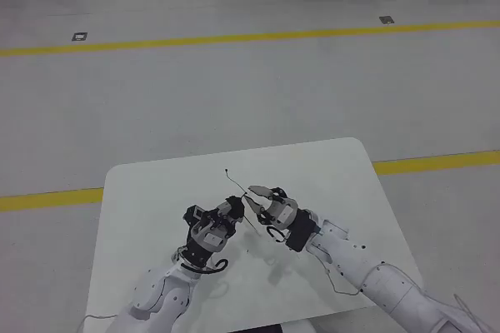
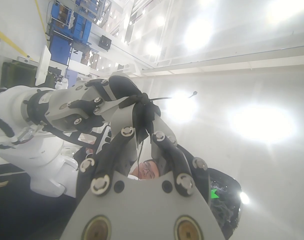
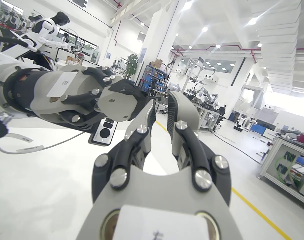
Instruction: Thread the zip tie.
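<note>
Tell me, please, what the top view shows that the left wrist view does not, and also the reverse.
Top view alone: the white table beneath the grippers, and the left arm coming in from the table's near edge.
Left wrist view alone: bright ceiling lamps, blue storage racks, and the zip tie continuing back between the fingers of the left gripper.
Both: the left gripper meets the right gripper tip to tip, and the zip tie's thin free end sticks out past them.
</note>
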Controlling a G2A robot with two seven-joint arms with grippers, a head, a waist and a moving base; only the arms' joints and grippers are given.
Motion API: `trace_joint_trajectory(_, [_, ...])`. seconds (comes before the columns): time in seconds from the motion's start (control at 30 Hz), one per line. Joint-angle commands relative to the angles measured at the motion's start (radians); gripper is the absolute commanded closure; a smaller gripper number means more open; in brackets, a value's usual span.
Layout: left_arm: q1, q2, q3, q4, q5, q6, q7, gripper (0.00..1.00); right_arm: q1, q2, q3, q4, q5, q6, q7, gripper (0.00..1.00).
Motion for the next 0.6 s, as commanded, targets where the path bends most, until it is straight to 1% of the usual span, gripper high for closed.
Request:
trace_joint_trajectory(0.0, [-0.001,0.0,0.0,0.001,0.0,0.0,0.0,1.0,-0.001,-0.002,0.003,0.002,-0.002,-0.003,-0.001,0.86])
trace_joint_trajectory(0.17, [-0.003,-0.001,0.0,0.004,0.001,0.0,0.0,1.0,-0.002,-0.009,0.009,0.008,-0.008,-0.012,-0.002,0.87])
trace_joint_trajectory(0.4, [-0.006,-0.002,0.0,0.008,-0.001,-0.001,-0.001,1.0,-0.002,-0.019,0.016,0.018,-0.017,-0.026,-0.004,1.0])
trace_joint_trajectory(0.57, [-0.01,-0.002,-0.001,0.011,-0.001,-0.002,-0.002,1.0,-0.001,-0.025,0.021,0.026,-0.022,-0.035,-0.006,1.0])
